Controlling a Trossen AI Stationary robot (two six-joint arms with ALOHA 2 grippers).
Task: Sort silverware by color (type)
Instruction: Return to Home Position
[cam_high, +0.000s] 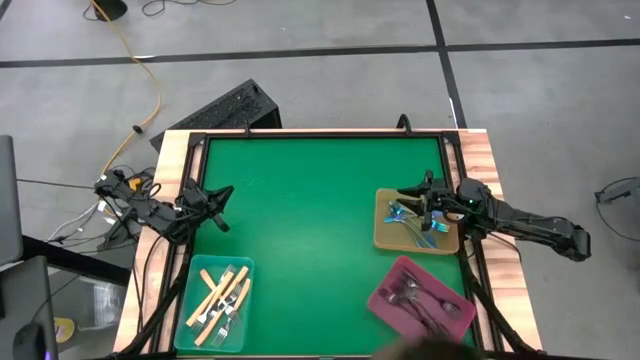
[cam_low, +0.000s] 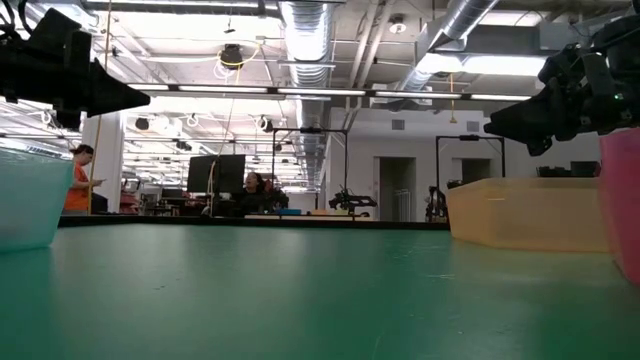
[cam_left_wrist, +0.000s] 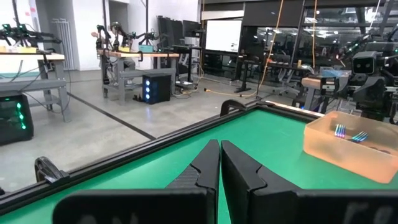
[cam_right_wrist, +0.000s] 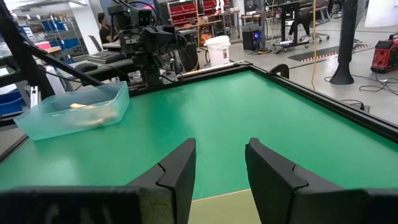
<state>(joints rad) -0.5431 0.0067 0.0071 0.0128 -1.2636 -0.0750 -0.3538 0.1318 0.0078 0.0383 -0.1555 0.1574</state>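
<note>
Left claw (cam_left_wrist: 219, 149) hangs shut and empty at the bench's (cam_high: 310, 220) left edge. Right claw (cam_right_wrist: 221, 149) sits half open, empty, over the tan tray (cam_high: 386, 238) holding iridescent forks (cam_high: 415, 222). Cream forks (cam_high: 222, 295) fill the teal tray (cam_high: 185, 335), dark forks (cam_high: 422, 300) the pink tray (cam_high: 384, 298).

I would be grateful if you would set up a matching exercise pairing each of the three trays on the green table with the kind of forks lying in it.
Column one:
1. teal plastic tray
2. tan plastic tray
3. pink plastic tray

Column two:
A. dark grey metal forks
B. cream-handled forks
C. iridescent blue forks

Pairs: 1-B, 2-C, 3-A.
</note>
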